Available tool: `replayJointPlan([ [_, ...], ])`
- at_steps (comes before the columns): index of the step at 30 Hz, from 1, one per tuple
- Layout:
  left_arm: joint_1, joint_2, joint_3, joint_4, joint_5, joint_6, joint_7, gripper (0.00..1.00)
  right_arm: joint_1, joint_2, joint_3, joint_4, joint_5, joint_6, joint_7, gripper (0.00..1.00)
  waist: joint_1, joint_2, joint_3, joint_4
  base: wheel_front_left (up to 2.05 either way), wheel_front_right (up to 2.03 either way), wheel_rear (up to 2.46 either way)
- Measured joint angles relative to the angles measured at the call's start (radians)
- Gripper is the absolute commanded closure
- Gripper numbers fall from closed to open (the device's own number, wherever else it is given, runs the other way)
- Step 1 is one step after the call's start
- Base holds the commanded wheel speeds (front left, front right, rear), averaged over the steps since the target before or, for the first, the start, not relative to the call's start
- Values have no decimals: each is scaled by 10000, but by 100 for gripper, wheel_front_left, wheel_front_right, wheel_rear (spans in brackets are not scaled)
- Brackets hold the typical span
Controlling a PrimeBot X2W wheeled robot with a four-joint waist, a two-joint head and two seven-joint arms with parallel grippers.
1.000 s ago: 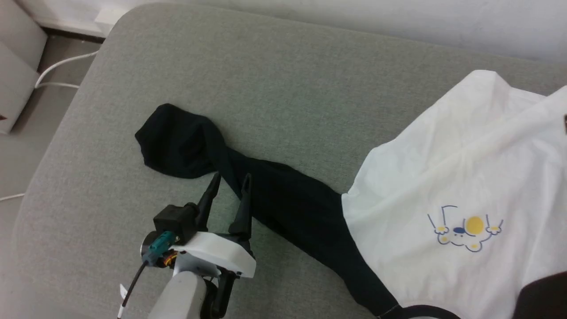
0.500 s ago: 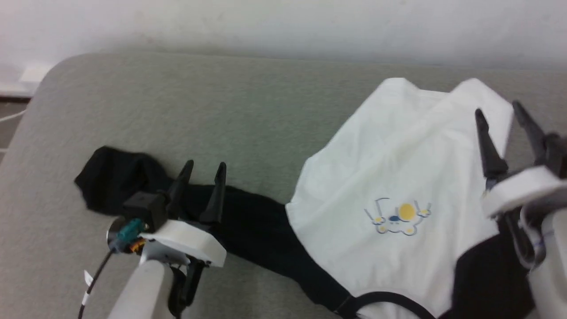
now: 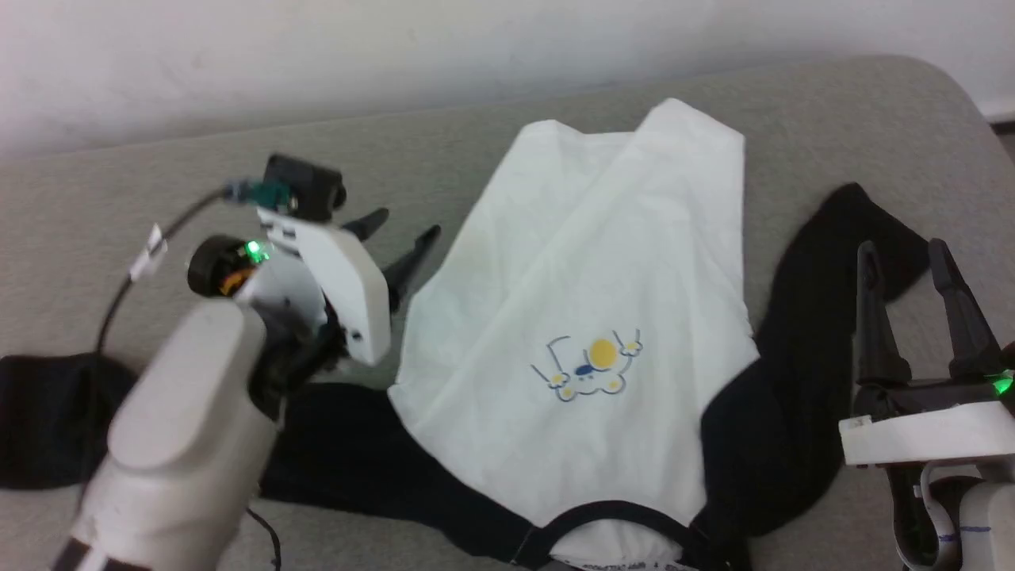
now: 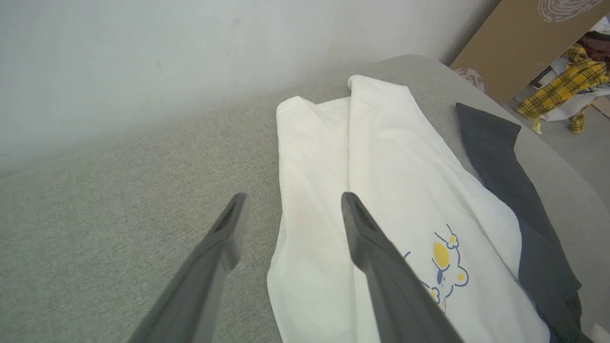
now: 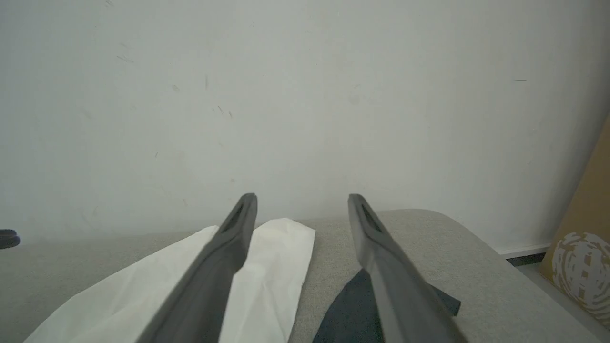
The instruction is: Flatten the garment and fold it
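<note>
The garment (image 3: 579, 317) lies spread on the grey cushion, cream-white body in the middle with a small blue-and-yellow cartoon print, black sleeves out to both sides, black collar at the near edge. A crease runs down its body (image 4: 376, 157). My left gripper (image 3: 404, 230) is open and raised above the cushion just left of the white body's side edge, fingers pointing right. My right gripper (image 3: 904, 258) is open over the right black sleeve (image 3: 817, 317), holding nothing. The white hem (image 5: 267, 267) and sleeve end (image 5: 352, 305) show between and below the right fingers.
The grey cushion (image 3: 492, 135) ends at a white wall behind. A brown cardboard panel (image 4: 524, 43) and yellow checked clothes (image 4: 567, 81) stand on the floor beyond the cushion's right end.
The head camera has swung right, so the whole picture shifted. My left gripper has risen off the left sleeve and moved toward the white body. Both grippers stay open.
</note>
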Motion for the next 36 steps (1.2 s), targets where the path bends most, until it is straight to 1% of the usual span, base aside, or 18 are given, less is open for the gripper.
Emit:
replayJointPlan([
  [3, -899, 456, -456, 476, -830, -2, 1154, 0, -13, 82, 67, -142, -58, 0, 82, 0, 0, 0, 229, -415, 0, 0, 0],
  [8, -1911, 988, -1181, 1413, -1476, -2, 2345, 0, -97, 142, 92, -128, -65, 0, 61, 0, 0, 0, 668, -1061, 0, 0, 0],
  [13, -2417, 1231, -1751, 2291, -1513, -2, 2520, 0, -104, 161, 157, 86, 96, 0, -140, 0, 1, 0, 1145, -1611, 0, 0, 0],
  [18, -2536, 1266, -2288, 2842, -1862, -2, 2412, 0, -108, 167, 178, 393, 293, 0, -309, 0, 1, 0, 1568, -2063, 0, 0, 0],
  [19, -2572, 1285, -2355, 2892, -1960, -2, 2366, 28, -112, 167, 178, 435, 293, 0, -339, 0, 1, 0, 1638, -2134, 0, 0, 0],
  [20, -2645, 1325, -2397, 2936, -2029, -2, 2328, 91, -118, 171, 178, 460, 293, 0, -372, 0, 0, 0, 1700, -2193, 0, 0, 0],
  [21, -2738, 1377, -2429, 3003, -2033, -2, 2224, 100, -120, 171, 173, 481, 291, 0, -376, 0, 0, 0, 1757, -2241, 0, 0, 0],
  [23, -2905, 1421, -2406, 3296, -1914, -2, 1662, 100, -120, 169, 184, 512, 268, 0, -378, 0, 1, 0, 1841, -2294, 0, 0, 0],
  [25, -3018, 1417, -2339, 3630, -1672, 35, 886, 100, -124, 171, 230, 527, 176, 0, -368, 0, 2, 0, 1837, -2277, 0, 0, 0],
  [33, -4002, 1467, -1233, 4671, -1118, 1080, -2782, 100, -125, 173, 485, 523, -33, 0, 36, 0, -1, 0, 1571, -1884, 0, 0, 0],
  [36, -4233, 1616, -999, 5124, -1022, 1344, -3613, 100, -123, 174, 539, 568, -56, 0, 267, 0, 0, 0, 1500, -1724, 0, 0, 0],
])
